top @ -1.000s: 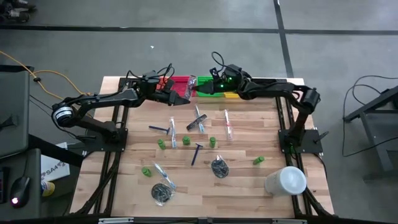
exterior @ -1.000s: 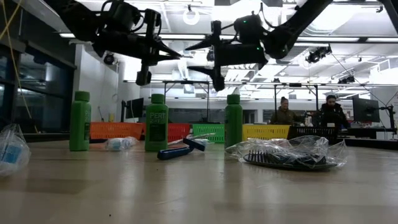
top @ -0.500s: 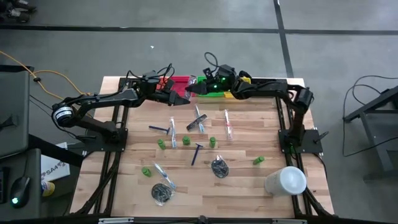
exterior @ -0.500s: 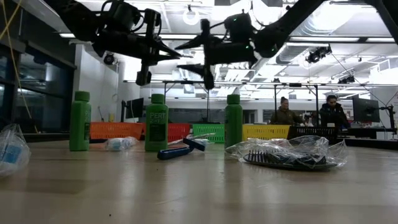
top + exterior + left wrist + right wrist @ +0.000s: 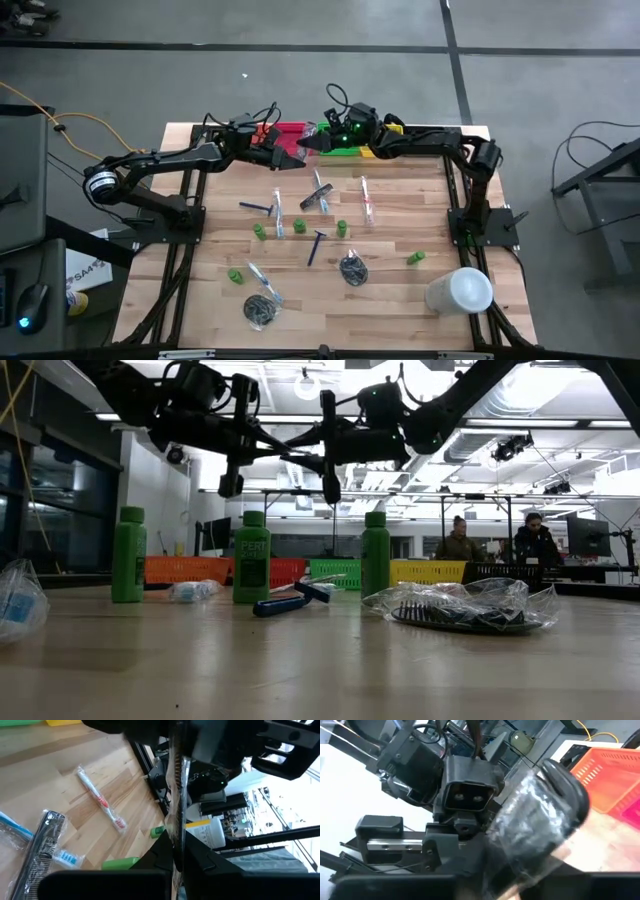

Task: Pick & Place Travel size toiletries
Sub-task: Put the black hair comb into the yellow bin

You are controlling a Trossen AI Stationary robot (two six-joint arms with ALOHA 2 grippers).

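Clamped shut on a wrapped comb (image 5: 177, 795), at the twelve o'clock edge of the wooden table (image 5: 400, 300), above the coloured bins (image 5: 345, 151): the left gripper (image 5: 297, 158), pinching the piece edge-on between its dark fingers (image 5: 200, 857). Nose to nose with it, the right gripper (image 5: 306, 143), with the same comb (image 5: 540, 815) right in front of its wrist camera; cannot tell whether closed on it or merely around it.

Likely light and stiff at the core: a flat black plastic comb with a rounded end. Loose, crinkled clear film around it, probably slick and apt to slide over the plastic. Best taken across the flat faces at the solid spine, through the film, not by a slack corner of wrap or by the thin teeth.

Scattered from the centre toward six o'clock, apart from one another: stubby green bottles (image 5: 259, 231) with a matt, hard look; a slim dark-blue razor (image 5: 316, 245); a clear-wrapped toothbrush (image 5: 367, 200); dark round bundles (image 5: 352, 268) in glinting film. At five o'clock, a large white cylinder (image 5: 460, 290), smooth-sided.
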